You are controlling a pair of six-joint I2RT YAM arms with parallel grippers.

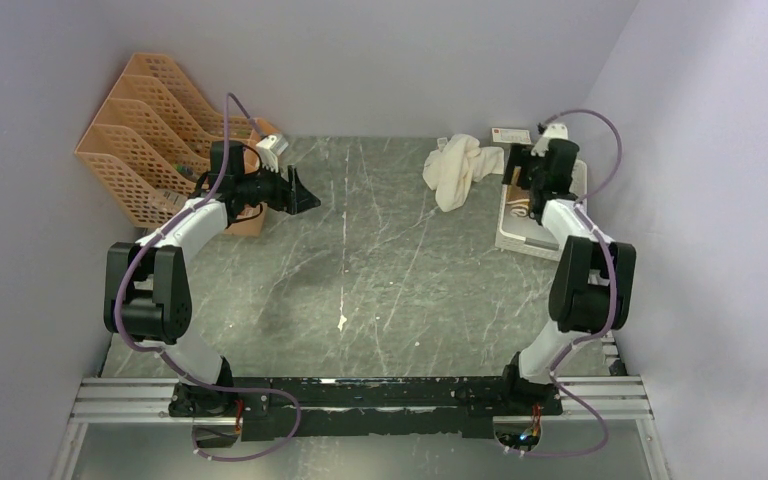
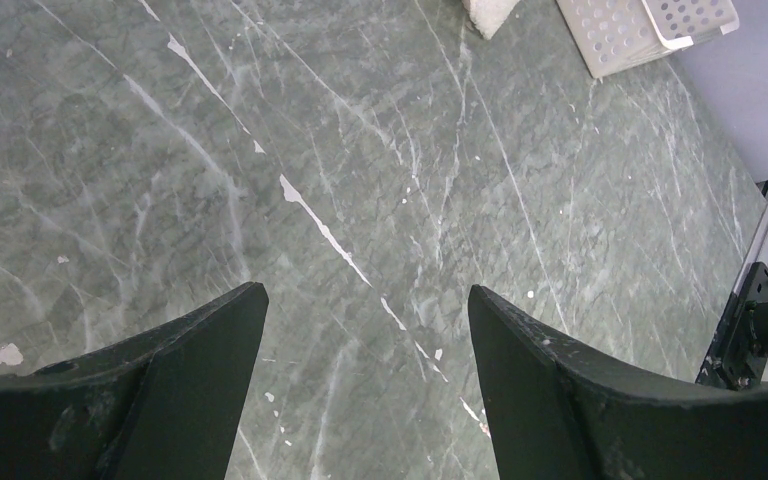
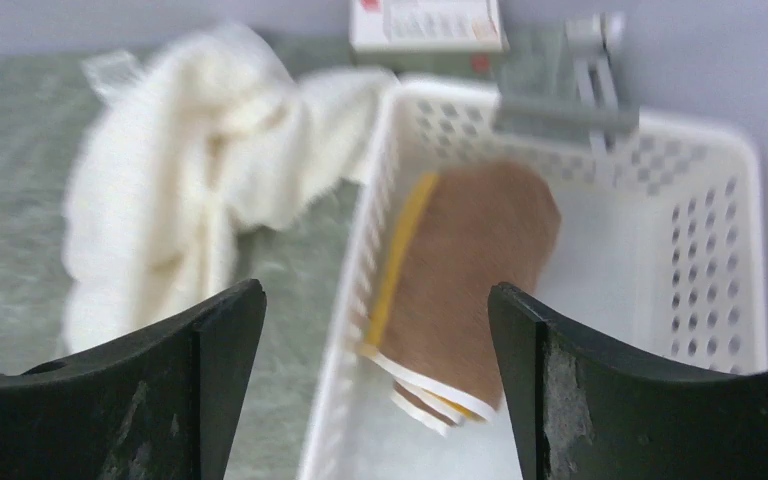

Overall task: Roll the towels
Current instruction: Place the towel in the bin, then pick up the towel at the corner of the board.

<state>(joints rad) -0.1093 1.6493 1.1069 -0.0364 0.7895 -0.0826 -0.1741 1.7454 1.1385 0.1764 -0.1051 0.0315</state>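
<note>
A cream-white towel (image 1: 457,170) lies crumpled on the table at the back right, its edge against the white basket (image 1: 516,240). In the right wrist view this cream towel (image 3: 200,170) sits left of the basket (image 3: 705,190). A brown towel (image 3: 475,260) with a mustard-yellow edge lies rolled up inside the basket. My right gripper (image 3: 375,330) hovers open above the basket's left rim, nothing between its jaws. My left gripper (image 2: 365,330) is open over bare table at the back left (image 1: 303,194). A corner of the cream towel (image 2: 490,12) shows far off in its view.
An orange file rack (image 1: 150,135) stands against the left wall behind the left arm. A small white box (image 1: 510,134) lies at the back wall beyond the basket. The grey marbled table (image 1: 380,270) spreads between the arms, walls close on both sides.
</note>
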